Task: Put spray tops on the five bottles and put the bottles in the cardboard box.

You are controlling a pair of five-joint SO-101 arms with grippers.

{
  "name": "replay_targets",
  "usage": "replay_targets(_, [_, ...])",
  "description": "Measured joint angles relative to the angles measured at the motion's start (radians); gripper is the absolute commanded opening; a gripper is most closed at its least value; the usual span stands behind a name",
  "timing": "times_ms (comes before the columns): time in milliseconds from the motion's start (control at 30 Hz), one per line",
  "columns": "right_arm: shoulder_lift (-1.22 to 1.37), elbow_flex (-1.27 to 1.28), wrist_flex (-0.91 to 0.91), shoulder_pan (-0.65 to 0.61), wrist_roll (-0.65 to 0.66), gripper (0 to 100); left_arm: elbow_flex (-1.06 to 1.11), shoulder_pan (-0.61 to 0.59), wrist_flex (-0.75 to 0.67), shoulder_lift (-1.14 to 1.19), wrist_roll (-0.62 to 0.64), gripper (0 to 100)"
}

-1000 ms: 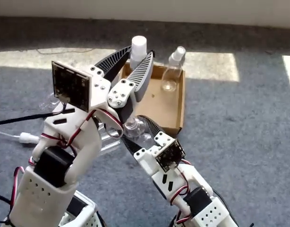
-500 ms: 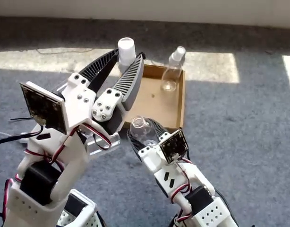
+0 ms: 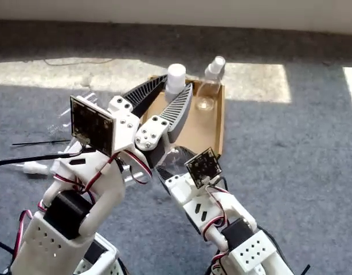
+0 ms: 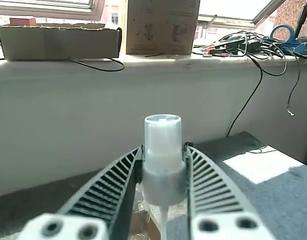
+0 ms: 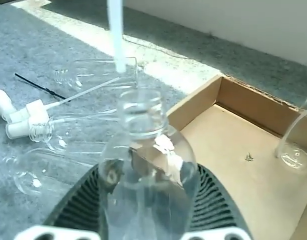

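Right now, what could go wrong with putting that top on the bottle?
1. The tube under the top hangs above the bottle, but looks a bit off from its mouth. It may hit the rim and bend instead of sliding in.
2. The right gripper holds the smooth bottle only by its sides. If the left gripper presses the top down, the bottle might tilt or slip.

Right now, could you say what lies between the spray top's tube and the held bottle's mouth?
Nothing; the right wrist view shows a bare gap between tube and bottle mouth.
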Motion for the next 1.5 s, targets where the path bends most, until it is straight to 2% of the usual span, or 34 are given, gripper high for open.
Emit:
replay_targets(300, [0.000, 0.000, -0.006, -0.003, -0.032, 1.1, 0.029, 0.000, -0.035, 0.000, 0.000, 2])
replay_targets(500, [0.000, 0.000, -0.006, -0.066, -0.032, 1.1, 0.044, 0.000, -0.035, 0.000, 0.000, 2])
replay_targets(933, [0.000, 0.000, -0.066, -0.049, -0.032, 1.1, 0.068, 0.000, -0.035, 0.002, 0.000, 2])
replay_targets(1167, [0.000, 0.000, -0.071, -0.049, -0.032, 1.1, 0.034, -0.089, -0.035, 0.002, 0.000, 2])
replay_targets(1500, [0.000, 0.000, -0.071, -0.049, -0.032, 1.1, 0.009, -0.087, -0.035, 0.002, 0.008, 2])
